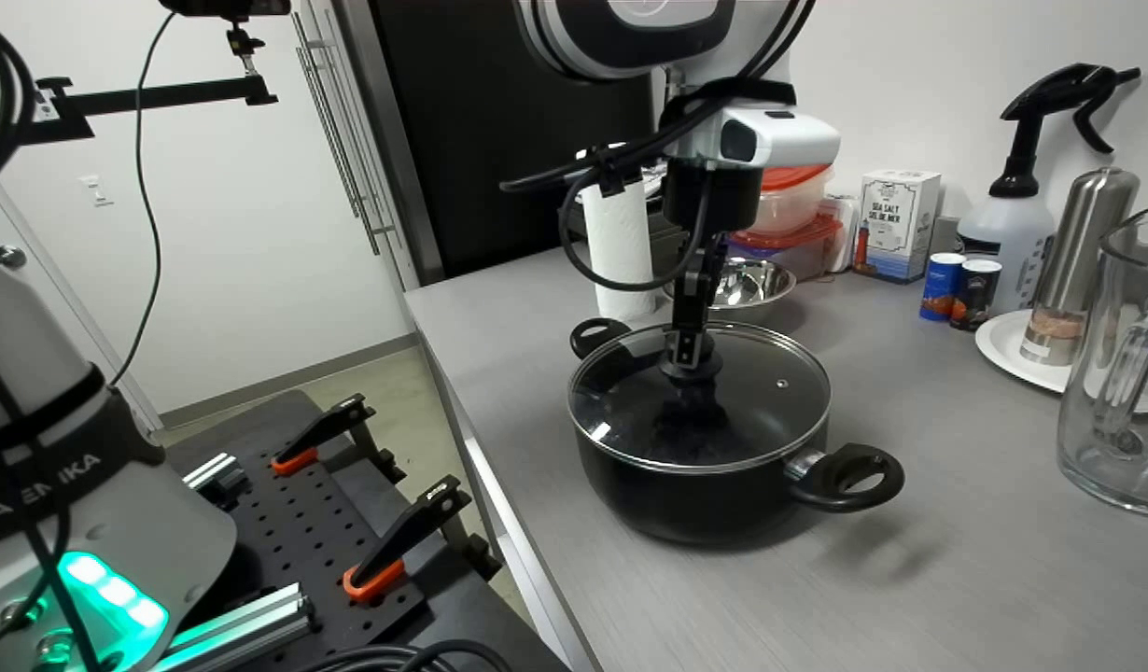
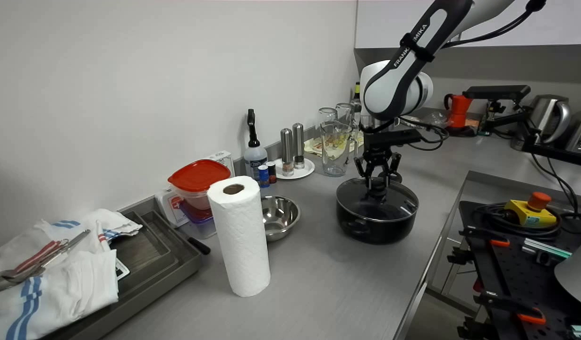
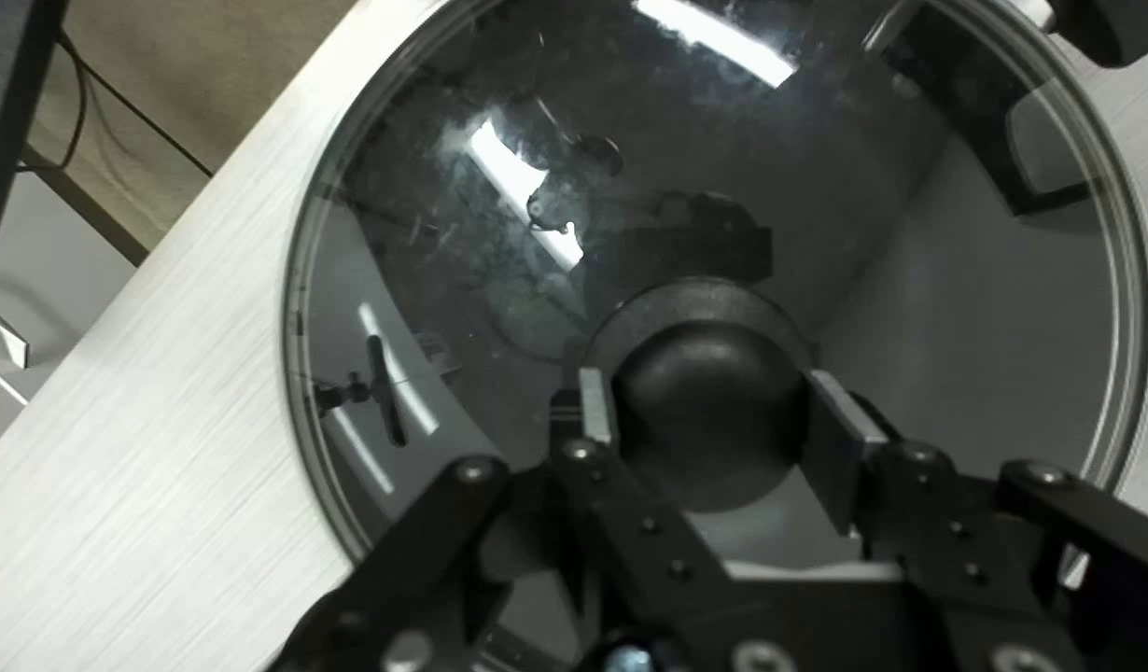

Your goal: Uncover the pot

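The wide black pot [image 1: 686, 504] stands on the grey counter, and it shows in both exterior views [image 2: 385, 231]. One loop handle points to the front right in an exterior view. The round glass lid [image 1: 756, 411] with a steel rim sits level on the pot; it fills most of the wrist view [image 3: 985, 308]. My gripper [image 1: 690, 350] points straight down over the lid's middle. In the wrist view its two fingers [image 3: 714, 403] stand on both sides of the lid's black knob [image 3: 709, 411], and the pads appear to touch it.
A steel bowl [image 2: 280, 217] and a paper towel roll [image 2: 238, 236] stand near the pot. Red-lidded containers [image 2: 198, 177], a spray bottle [image 2: 255, 156] and a glass pitcher [image 1: 1120, 392] are by the wall. The counter's front edge [image 1: 499, 495] runs close to the pot.
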Controlling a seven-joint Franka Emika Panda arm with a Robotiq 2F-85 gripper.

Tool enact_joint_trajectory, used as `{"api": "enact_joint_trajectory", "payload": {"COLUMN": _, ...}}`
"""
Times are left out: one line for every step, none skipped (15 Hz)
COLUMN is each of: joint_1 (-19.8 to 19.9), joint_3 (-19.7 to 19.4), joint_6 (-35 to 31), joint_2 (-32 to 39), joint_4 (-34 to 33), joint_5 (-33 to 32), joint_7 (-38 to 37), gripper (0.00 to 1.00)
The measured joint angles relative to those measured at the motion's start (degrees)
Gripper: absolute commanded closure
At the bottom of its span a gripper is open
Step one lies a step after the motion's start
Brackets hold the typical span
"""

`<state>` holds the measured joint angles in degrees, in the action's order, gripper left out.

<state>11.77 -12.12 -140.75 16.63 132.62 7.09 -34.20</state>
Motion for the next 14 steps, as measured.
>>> {"api": "enact_joint_trajectory", "payload": {"joint_1": 0.0, "joint_3": 0.0, "joint_6": 0.01, "joint_2": 0.01, "joint_4": -0.01, "joint_5": 0.0, "joint_7": 0.0, "gripper": 0.75}}
{"api": "enact_joint_trajectory", "payload": {"joint_1": 0.0, "joint_3": 0.0, "joint_6": 0.03, "joint_2": 0.01, "joint_4": -0.02, "joint_5": 0.01, "joint_7": 0.0, "gripper": 0.75}}
{"api": "enact_joint_trajectory", "payload": {"joint_1": 0.0, "joint_3": 0.0, "joint_6": 0.03, "joint_2": 0.01, "joint_4": -0.02, "joint_5": 0.01, "joint_7": 0.0, "gripper": 0.75}}
{"api": "enact_joint_trajectory", "payload": {"joint_1": 0.0, "joint_3": 0.0, "joint_6": 0.03, "joint_2": 0.01, "joint_4": -0.02, "joint_5": 0.02, "joint_7": 0.0, "gripper": 0.75}}
{"api": "enact_joint_trajectory", "payload": {"joint_1": 0.0, "joint_3": 0.0, "joint_6": 0.04, "joint_2": 0.01, "joint_4": -0.02, "joint_5": 0.02, "joint_7": 0.0, "gripper": 0.75}}
{"api": "enact_joint_trajectory", "payload": {"joint_1": 0.0, "joint_3": 0.0, "joint_6": 0.04, "joint_2": 0.01, "joint_4": -0.02, "joint_5": 0.02, "joint_7": 0.0, "gripper": 0.75}}
{"api": "enact_joint_trajectory", "payload": {"joint_1": 0.0, "joint_3": 0.0, "joint_6": 0.04, "joint_2": -0.02, "joint_4": 0.0, "joint_5": 0.02, "joint_7": 0.06, "gripper": 0.75}}
{"api": "enact_joint_trajectory", "payload": {"joint_1": 0.0, "joint_3": -0.01, "joint_6": 0.03, "joint_2": -0.06, "joint_4": 0.03, "joint_5": 0.02, "joint_7": 0.13, "gripper": 0.75}}
{"api": "enact_joint_trajectory", "payload": {"joint_1": 0.0, "joint_3": -0.02, "joint_6": 0.03, "joint_2": -0.18, "joint_4": 0.11, "joint_5": 0.02, "joint_7": 0.3, "gripper": 0.75}}
{"api": "enact_joint_trajectory", "payload": {"joint_1": 0.0, "joint_3": -0.05, "joint_6": 0.03, "joint_2": -0.39, "joint_4": 0.22, "joint_5": 0.02, "joint_7": 0.52, "gripper": 0.75}}
{"api": "enact_joint_trajectory", "payload": {"joint_1": 0.0, "joint_3": -0.09, "joint_6": 0.02, "joint_2": -0.73, "joint_4": 0.34, "joint_5": 0.02, "joint_7": 0.78, "gripper": 0.75}}
{"api": "enact_joint_trajectory", "payload": {"joint_1": 0.0, "joint_3": -0.18, "joint_6": 0.01, "joint_2": -1.27, "joint_4": 0.55, "joint_5": 0.02, "joint_7": 1.1, "gripper": 0.75}}
{"api": "enact_joint_trajectory", "payload": {"joint_1": 0.0, "joint_3": -0.29, "joint_6": 0.01, "joint_2": -1.99, "joint_4": 0.84, "joint_5": 0.02, "joint_7": 1.59, "gripper": 0.75}}
{"api": "enact_joint_trajectory", "payload": {"joint_1": 0.0, "joint_3": -0.42, "joint_6": 0.01, "joint_2": -2.82, "joint_4": 1.14, "joint_5": 0.0, "joint_7": 2.03, "gripper": 0.75}}
